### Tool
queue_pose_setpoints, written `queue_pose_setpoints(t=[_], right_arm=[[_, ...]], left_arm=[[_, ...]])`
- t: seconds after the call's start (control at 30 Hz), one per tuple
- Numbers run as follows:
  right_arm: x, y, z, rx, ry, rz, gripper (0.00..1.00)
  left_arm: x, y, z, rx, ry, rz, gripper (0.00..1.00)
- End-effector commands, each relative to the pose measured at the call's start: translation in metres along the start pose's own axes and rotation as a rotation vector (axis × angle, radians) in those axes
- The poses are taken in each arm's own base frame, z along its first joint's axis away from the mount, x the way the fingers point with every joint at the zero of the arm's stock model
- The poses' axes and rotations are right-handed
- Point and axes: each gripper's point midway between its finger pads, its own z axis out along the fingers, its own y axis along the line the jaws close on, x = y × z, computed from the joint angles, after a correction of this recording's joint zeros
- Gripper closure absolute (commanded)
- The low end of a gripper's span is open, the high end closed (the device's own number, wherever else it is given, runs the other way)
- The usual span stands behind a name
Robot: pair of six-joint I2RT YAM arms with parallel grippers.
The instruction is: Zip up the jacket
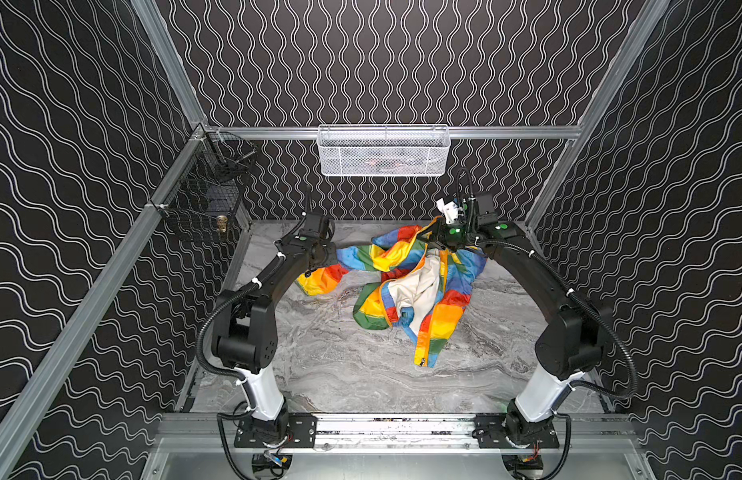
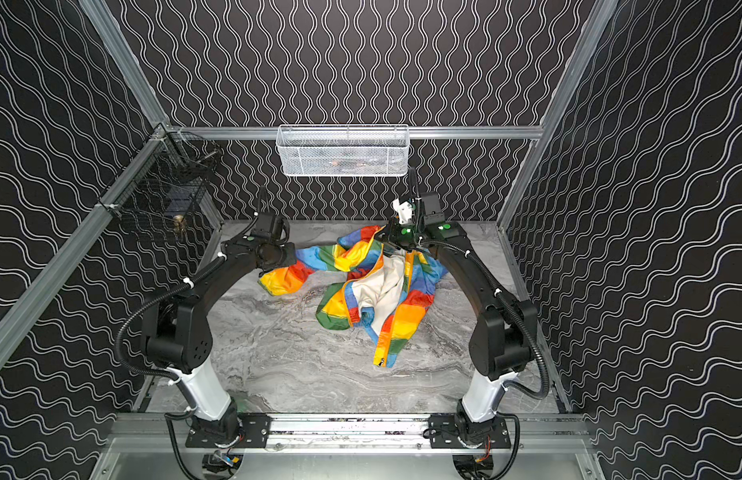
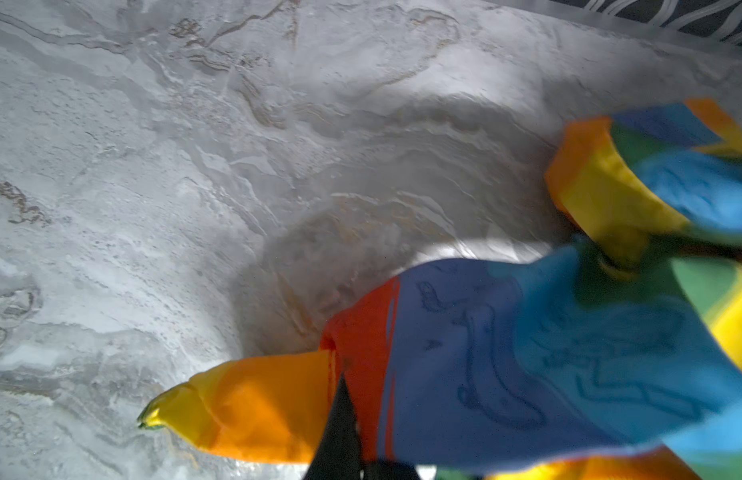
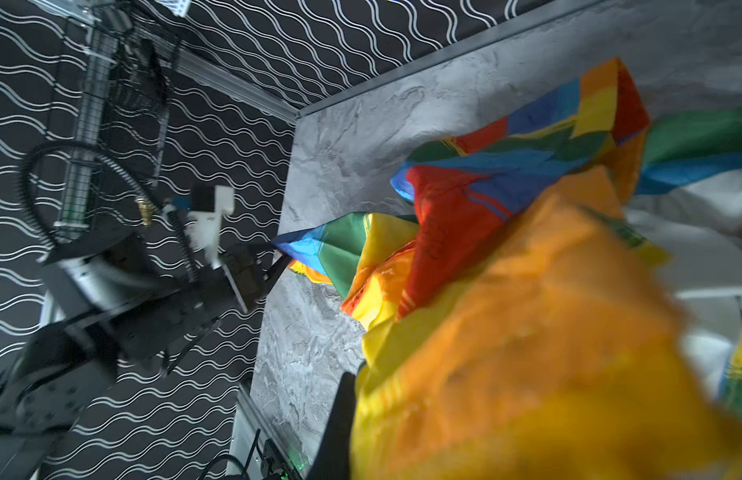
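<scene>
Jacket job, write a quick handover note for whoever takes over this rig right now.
Left gripper: shut on a sleeve of the jacket.
Right gripper: shut on its upper edge, held up off the table.
Jacket: crumpled toward the back, front open, white lining showing.
Done: both grips only.
To do: spread it flat, join the orange zipper, zip up.
</scene>
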Motion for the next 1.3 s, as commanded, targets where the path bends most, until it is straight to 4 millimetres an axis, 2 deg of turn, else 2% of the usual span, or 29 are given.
queue_pose_setpoints(t=[0.0, 0.07, 0.17, 0.27, 0.43, 0.47, 0.5, 0.6, 0.77, 0.9, 1.0, 1.27], right_arm=[[-0.005, 0.005, 0.004, -0.028, 0.0, 0.005, 1.0], [-0.005, -0.002, 0.009, -0.009, 0.002, 0.017, 1.0], [-0.005, -0.014, 0.017, 0.021, 0.01, 0.031, 1.0], [-0.004, -0.027, 0.025, 0.057, 0.017, 0.041, 1.0], [-0.008, -0.044, 0.029, 0.096, 0.012, 0.051, 1.0], [-0.009, -0.045, 0.029, 0.1, 0.008, 0.052, 1.0], [-0.007, -0.056, 0.036, 0.113, 0.022, 0.068, 0.99], [-0.011, -0.063, 0.036, 0.124, 0.018, 0.077, 0.98], [-0.014, -0.069, 0.036, 0.138, 0.015, 0.084, 0.97], [-0.014, -0.07, 0.036, 0.14, 0.014, 0.085, 0.97], [-0.013, -0.072, 0.037, 0.141, 0.017, 0.092, 0.97], [-0.01, -0.078, 0.04, 0.152, 0.021, 0.1, 0.96]], left_arm=[[-0.01, 0.01, 0.007, -0.006, -0.005, -0.01, 0.78], [-0.012, 0.015, 0.013, -0.011, 0.006, -0.023, 0.6], [-0.013, 0.018, 0.017, 0.008, 0.024, -0.048, 0.49], [-0.012, 0.013, 0.011, 0.049, 0.004, -0.058, 0.43], [0.006, 0.004, -0.011, 0.135, 0.016, -0.069, 0.43], [0.014, -0.002, -0.015, 0.173, 0.025, -0.069, 0.44], [0.023, -0.007, -0.02, 0.202, 0.038, -0.076, 0.44], [0.057, -0.031, -0.03, 0.312, 0.093, -0.101, 0.45], [0.12, -0.09, -0.034, 0.462, 0.207, -0.107, 0.45], [0.156, -0.131, -0.032, 0.587, 0.281, -0.158, 0.45], [0.172, -0.149, -0.03, 0.652, 0.328, -0.202, 0.46], [0.204, -0.176, -0.018, 0.708, 0.411, -0.231, 0.46]])
